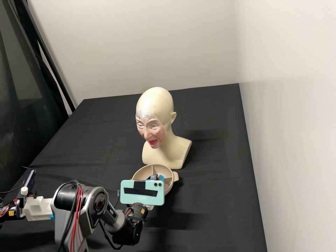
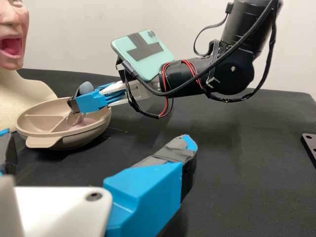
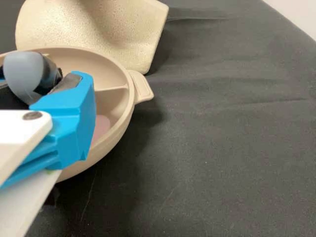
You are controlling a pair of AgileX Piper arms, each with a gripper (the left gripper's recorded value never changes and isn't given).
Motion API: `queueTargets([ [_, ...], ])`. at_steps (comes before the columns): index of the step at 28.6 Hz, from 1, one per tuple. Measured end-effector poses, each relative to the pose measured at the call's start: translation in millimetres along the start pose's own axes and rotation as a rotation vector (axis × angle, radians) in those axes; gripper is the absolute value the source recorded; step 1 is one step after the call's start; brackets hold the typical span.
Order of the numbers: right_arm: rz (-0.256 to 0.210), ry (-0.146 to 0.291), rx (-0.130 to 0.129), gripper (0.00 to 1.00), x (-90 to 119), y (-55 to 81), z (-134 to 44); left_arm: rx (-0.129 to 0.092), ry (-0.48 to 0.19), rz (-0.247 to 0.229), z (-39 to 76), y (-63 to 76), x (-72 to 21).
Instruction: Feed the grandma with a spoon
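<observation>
Gripping grey spoon point(image 3: 25, 74), R hand point(image 2: 75, 104) sits low in divided bowl point(image 2: 74, 139).

On the tabletop point(image 1: 210, 147): one grandma head point(image 1: 157, 126), one divided bowl point(image 1: 143, 173), one grey-handled spoon point(image 3: 27, 74). Two grippers: left gripper point(image 2: 96, 143), right gripper point(image 2: 79, 104). One mint-green phone point(image 1: 142, 192).

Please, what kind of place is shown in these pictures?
Probably a robot test bench in a lab: a black bench against bare white walls, a mannequin head with a divided bowl before it, and the right hand holding a spoon at the bowl.
</observation>
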Motion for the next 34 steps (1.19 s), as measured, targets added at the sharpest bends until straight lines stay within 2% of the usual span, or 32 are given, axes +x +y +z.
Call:
queueTargets([
  [5, 0.001, 0.000, 0.002, 0.00, -3, 6.3, -6.1, 0.000, 0.000, 0.000, 0.0, 0.0, 0.0],
  [9, 0.021, 0.021, 0.014, 0.00, -7, 13.5, -13.1, 0.000, 0.000, 0.000, 0.0, 0.0, 0.0],
  [12, 0.032, 0.030, 0.012, 0.00, -9, 18.3, -16.8, 0.000, 0.000, 0.000, 0.0, 0.0, 0.0],
  [15, 0.053, 0.052, 0.015, 0.00, -12, 24.6, -22.3, 0.000, 0.000, 0.000, 0.0, 0.0, 0.0],
  [17, 0.071, 0.069, 0.030, 0.00, -14, 29.6, -26.5, 0.000, 0.000, 0.000, 0.0, 0.0, 0.0],
  [20, 0.102, 0.096, 0.029, 0.00, -17, 38.4, -33.5, 0.000, 0.002, 0.001, -0.7, 0.2, 0.0],
  [23, 0.135, 0.126, 0.039, 0.00, -18, 47.6, -41.3, -0.002, 0.011, 0.003, -3.1, 0.9, -0.2],
  [28, 0.176, 0.167, 0.039, 0.00, -18, 59.4, -52.0, -0.003, 0.017, 0.005, -4.9, 1.3, -0.3],
  [34, 0.209, 0.192, 0.039, 0.00, -13, 68.6, -59.1, -0.004, 0.021, 0.006, -6.1, 1.7, -0.4],
])
